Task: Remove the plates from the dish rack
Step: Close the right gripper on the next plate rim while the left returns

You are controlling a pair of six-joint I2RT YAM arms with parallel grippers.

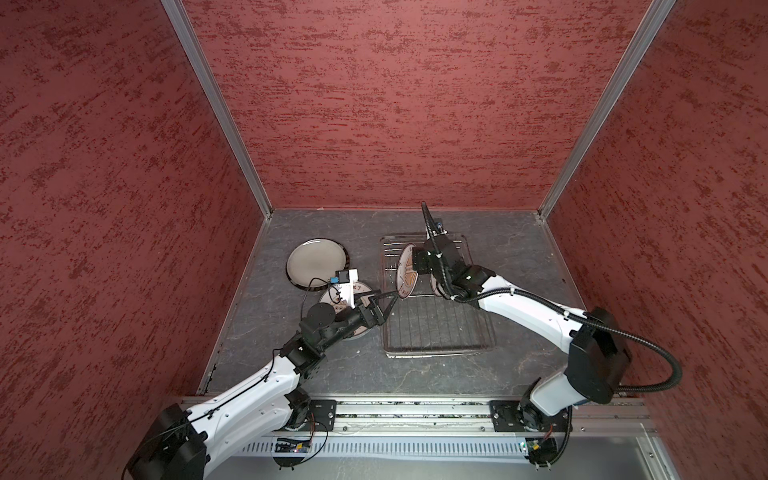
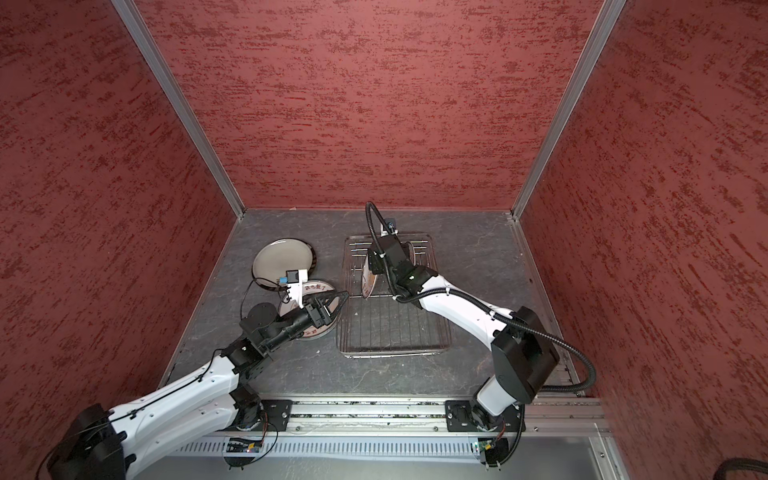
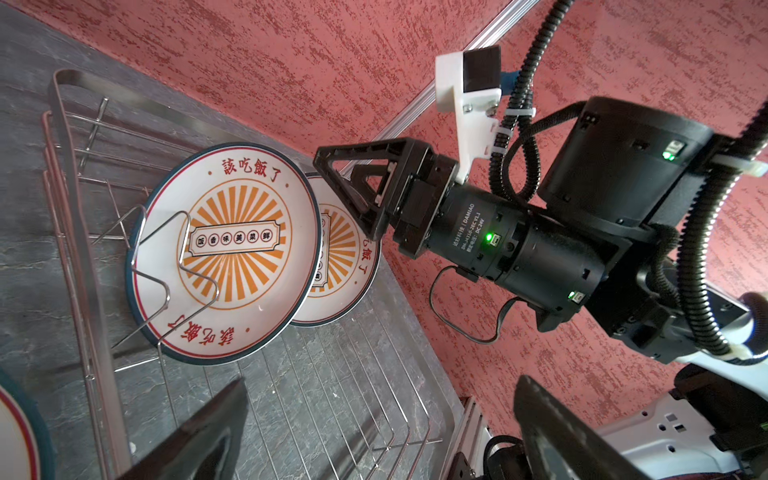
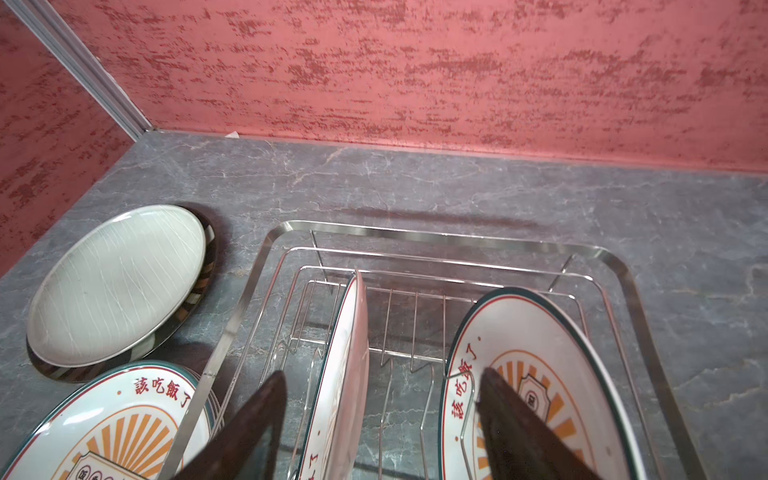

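Note:
The silver wire dish rack (image 1: 436,353) (image 4: 457,239) holds two sunburst plates upright. My right gripper (image 4: 382,372) (image 1: 412,266) is open and straddles the top rim of the left plate (image 4: 345,365) (image 3: 224,253) (image 1: 406,272), with a gap on both sides. The second plate (image 4: 536,357) (image 3: 345,270) leans just past its right finger. My left gripper (image 3: 382,379) (image 1: 392,297) hangs open at the rack's left edge, with only the rack grid between its fingers.
Left of the rack, a large off-white plate (image 1: 318,262) (image 4: 116,282) lies on a dark-rimmed striped plate (image 4: 205,266). In front of them is a stack of small sunburst plates (image 1: 362,287) (image 4: 104,428), partly under my left arm. Red walls close three sides.

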